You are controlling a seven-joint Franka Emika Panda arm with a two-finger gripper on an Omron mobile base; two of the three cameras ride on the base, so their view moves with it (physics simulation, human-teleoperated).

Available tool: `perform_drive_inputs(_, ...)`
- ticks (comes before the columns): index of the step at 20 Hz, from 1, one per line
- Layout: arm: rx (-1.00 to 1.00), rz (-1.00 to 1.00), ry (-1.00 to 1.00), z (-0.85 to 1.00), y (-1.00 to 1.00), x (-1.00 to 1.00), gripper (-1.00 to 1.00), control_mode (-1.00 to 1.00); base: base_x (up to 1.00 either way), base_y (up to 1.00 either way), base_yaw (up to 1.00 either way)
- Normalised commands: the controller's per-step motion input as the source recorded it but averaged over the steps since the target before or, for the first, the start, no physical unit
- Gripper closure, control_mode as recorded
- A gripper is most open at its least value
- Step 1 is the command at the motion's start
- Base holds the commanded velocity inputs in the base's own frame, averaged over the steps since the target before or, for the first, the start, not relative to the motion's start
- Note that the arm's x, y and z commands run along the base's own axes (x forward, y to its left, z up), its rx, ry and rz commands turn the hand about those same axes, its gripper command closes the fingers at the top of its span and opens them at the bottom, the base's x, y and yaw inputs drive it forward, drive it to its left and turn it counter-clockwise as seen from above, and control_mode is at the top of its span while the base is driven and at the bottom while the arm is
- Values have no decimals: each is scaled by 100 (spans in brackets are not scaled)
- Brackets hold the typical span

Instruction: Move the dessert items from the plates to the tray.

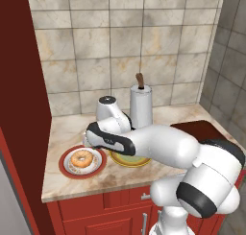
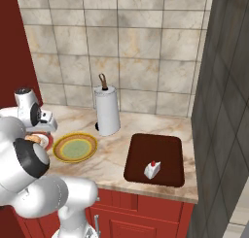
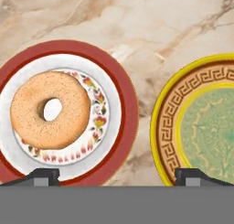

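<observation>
Hand view: speckled ring donut

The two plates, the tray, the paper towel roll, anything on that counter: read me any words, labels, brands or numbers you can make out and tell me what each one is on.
None: no readable text in any view.
Red-rimmed plate: floral pattern under the donut, no letters.
Yellow-rimmed plate: a key-pattern band, no writing.
Tray, cake wedge, paper towel roll: plain, unmarked.
</observation>
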Motion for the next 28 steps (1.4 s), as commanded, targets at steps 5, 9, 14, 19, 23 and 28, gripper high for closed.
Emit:
perform_drive_inputs(5, 0, 0, 0, -6, 43, 2, -100, -100, 0, 0, 0)
perform_drive_inputs(9, 1, 0, 0, -5, 26, 0, -100, -100, 0, 0, 0)
perform_drive_inputs(14, 2, 0, 0, 0, 5, 14, -100, -100, 0, 0, 0)
perform_drive_inputs(19, 1, 0, 0, -3, 0, 18, -100, -100, 0, 0, 0)
perform_drive_inputs(23, 0, 0, 0, -15, 5, 4, -100, -100, 0, 0, 0)
perform_drive_inputs(28, 0, 0, 0, -19, 9, 7, -100, -100, 0, 0, 0)
